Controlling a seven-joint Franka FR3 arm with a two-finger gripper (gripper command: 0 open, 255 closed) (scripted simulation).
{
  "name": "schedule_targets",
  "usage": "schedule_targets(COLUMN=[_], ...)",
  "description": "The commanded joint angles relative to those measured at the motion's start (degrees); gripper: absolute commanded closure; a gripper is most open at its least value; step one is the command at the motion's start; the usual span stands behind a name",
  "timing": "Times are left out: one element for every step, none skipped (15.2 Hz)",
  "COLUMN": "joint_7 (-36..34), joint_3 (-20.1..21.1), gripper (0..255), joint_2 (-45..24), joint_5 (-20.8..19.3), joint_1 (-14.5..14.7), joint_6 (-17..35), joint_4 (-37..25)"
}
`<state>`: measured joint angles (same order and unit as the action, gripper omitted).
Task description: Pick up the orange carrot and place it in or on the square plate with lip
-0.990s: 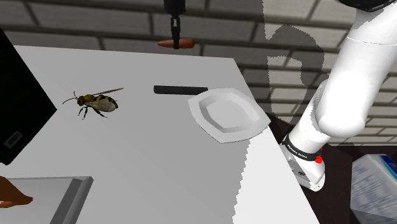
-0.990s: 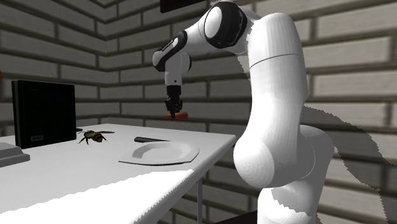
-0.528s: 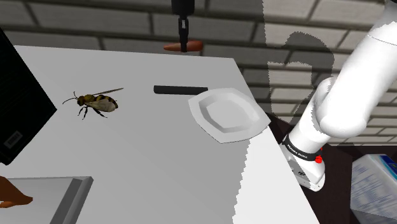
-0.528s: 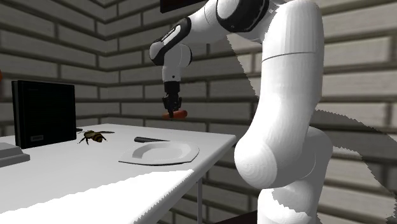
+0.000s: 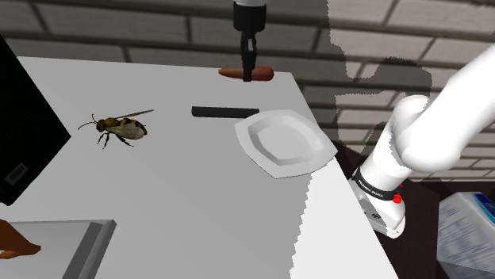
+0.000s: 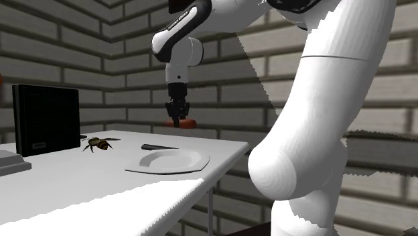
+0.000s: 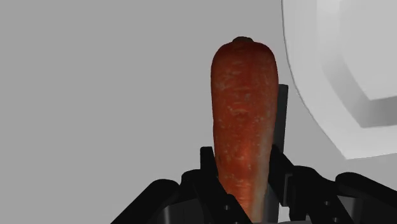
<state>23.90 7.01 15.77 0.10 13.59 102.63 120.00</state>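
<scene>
Gripper point(image 5: 249, 71) clamped across carrot point(image 5: 264, 74), held above table's point(image 5: 174, 182) far edge, not yet over plate point(image 5: 252, 156). My worry: released early it misses; dropped high, it may roll off the lip.

Shoulder cam sits up high beside the arm's base point(image 5: 379, 198) and looks down across the white table point(image 5: 182, 206). The gripper point(image 5: 249, 73) hangs at the far end of the frame, with the plate point(image 5: 282, 143) on the camera's side of it. The second cam is way lower, roughly table height, tucked close behind the arm and facing the brick wall point(image 6: 120, 67). There the gripper is mid-distance, with the plate below it and closer to the lens. The wrist cam rides right behind the gripper and looks along the fingers, super close. All three catch the carrot point(image 5: 264, 74) and the plate. The two outer cams also share the bee point(image 5: 119, 128) and the black box point(image 5: 24, 143).
</scene>
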Motion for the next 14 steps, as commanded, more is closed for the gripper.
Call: schedule_targets(joint_7=[-1.4, -2.2, -2.9, -3.7, -4.5, -5.3, -6.1, -6.9, -7.8, -8.7, -9.6, -10.6, -11.5, -12.3], joint_3=[0.9, 1.4, 1.9, 2.5, 3.0, 3.6, 4.2, 4.8, 5.5, 6.1, 6.8, 7.5, 8.2, 8.7], gripper=[255, 255, 255, 255, 255, 255, 255, 255, 255, 255, 255, 255, 255, 255], joint_2=[3.7, 5.4, 7.2, 8.9, 10.6, 12.2, 13.9, 15.5, 17.1, 18.7, 20.2, 21.7, 23.2, 24.3], joint_5=[0.8, 1.2, 1.7, 2.2, 2.7, 3.3, 3.9, 4.5, 5.1, 5.8, 6.5, 7.3, 8.0, 8.6], joint_1=[0.8, 1.3, 1.7, 2.2, 2.7, 3.3, 3.8, 4.4, 5.0, 5.6, 6.3, 6.9, 7.6, 8.2], joint_6=[-0.4, -0.6, -0.8, -1.1, -1.4, -1.8, -2.2, -2.6, -3.1, -3.6, -4.1, -4.6, -5.2, -5.7], joint_4=[3.3, 4.8, 6.3, 7.7, 9.1, 10.4, 11.6, 12.8, 13.8, 14.9, 15.8, 16.7, 17.5, 18.1])
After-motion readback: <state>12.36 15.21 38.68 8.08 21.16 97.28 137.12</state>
